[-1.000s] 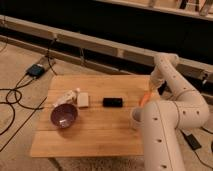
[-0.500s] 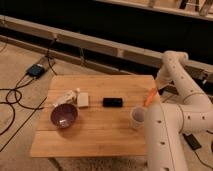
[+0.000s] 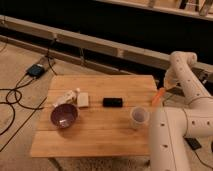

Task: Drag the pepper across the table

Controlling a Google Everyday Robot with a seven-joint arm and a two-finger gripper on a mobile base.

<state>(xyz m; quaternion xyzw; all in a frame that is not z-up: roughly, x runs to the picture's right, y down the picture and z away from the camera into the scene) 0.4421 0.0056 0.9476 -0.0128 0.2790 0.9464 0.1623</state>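
The pepper [image 3: 158,96] is a small slender orange piece in the air over the right edge of the light wood table [image 3: 100,135]. My gripper [image 3: 165,87] hangs at the end of the white arm [image 3: 181,67], which bends down just beyond the table's right edge. The gripper is right above and behind the pepper's far end. It holds the pepper.
A translucent cup [image 3: 139,116] stands left of and nearer than the pepper. A black block [image 3: 113,102], a white box [image 3: 83,99], a crumpled white wrapper [image 3: 64,98] and a purple bowl [image 3: 64,115] lie to the left. Cables [image 3: 12,97] run over the floor on the left.
The arm's upper part has swung to the right and away from the table. The pepper has moved a little right through the air with my gripper, to the table's right edge.
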